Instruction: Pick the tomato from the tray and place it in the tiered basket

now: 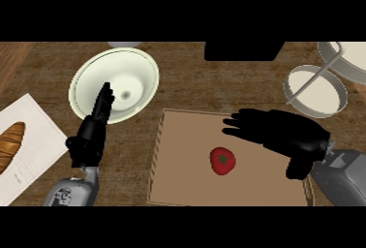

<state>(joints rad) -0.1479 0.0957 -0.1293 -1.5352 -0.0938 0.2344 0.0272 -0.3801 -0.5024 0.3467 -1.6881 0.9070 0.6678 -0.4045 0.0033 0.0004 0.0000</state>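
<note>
Small red round tomato not yet picked, lying near middle of flat brown cardboard tray. Right hand above tray's far right corner, fingers relaxed, grasping nothing. White wire tiered basket waiting beyond. Left hand resting, released.

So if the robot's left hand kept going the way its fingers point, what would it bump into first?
Probably the pale bowl. The left hand points up the view with straight fingers, their tips already overlapping it; height is unclear, so it may pass above.

Glossy red tomato on matt cardboard-brown tray; wood-grain counter; metal-wire tiered basket.
</note>
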